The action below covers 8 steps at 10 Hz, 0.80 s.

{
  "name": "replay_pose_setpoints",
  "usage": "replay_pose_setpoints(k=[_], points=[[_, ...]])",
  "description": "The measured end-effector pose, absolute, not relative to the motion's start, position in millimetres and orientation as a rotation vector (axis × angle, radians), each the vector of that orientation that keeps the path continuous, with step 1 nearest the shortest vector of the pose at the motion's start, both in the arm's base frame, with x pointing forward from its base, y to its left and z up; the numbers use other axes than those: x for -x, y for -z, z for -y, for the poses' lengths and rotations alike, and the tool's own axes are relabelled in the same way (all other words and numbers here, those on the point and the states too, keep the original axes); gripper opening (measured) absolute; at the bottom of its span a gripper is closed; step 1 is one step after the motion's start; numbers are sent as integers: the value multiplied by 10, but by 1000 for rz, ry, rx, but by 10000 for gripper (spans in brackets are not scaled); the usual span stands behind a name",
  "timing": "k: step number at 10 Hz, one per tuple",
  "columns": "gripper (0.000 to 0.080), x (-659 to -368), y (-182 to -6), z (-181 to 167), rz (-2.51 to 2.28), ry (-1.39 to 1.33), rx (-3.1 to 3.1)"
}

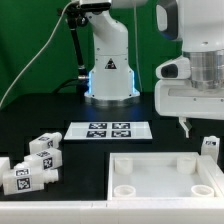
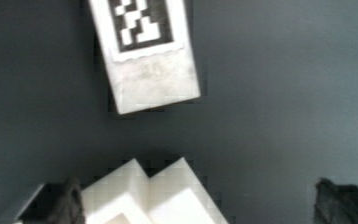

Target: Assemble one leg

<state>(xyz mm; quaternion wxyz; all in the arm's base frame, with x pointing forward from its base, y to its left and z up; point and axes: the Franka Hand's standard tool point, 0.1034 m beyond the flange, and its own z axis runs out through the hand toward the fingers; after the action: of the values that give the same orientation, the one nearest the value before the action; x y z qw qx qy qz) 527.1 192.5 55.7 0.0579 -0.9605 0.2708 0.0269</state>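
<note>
The arm rises from its base at the back and bends over to the exterior view's right. There the wrist hangs low, with the gripper pointing straight down. In the wrist view the two dark fingers sit at opposite edges of the picture, with the jaws spread wide.

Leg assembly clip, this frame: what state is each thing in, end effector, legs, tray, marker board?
End effector: open, empty, above the table.
Leg beside the tray: standing on the table, ungripped.
Legs at the exterior view's left: loose, clustered on the table.
Tray: flat, visible sockets empty.
Marker board: flat, nothing on it.
</note>
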Motion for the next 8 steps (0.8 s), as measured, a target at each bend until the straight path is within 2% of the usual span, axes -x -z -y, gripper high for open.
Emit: replay_pose_setpoints(k=[4,8], points=[[648,-5226,-541,-1940,-570,-130,2992],[648,-5225,-545,-1760,-473,-518,2965]])
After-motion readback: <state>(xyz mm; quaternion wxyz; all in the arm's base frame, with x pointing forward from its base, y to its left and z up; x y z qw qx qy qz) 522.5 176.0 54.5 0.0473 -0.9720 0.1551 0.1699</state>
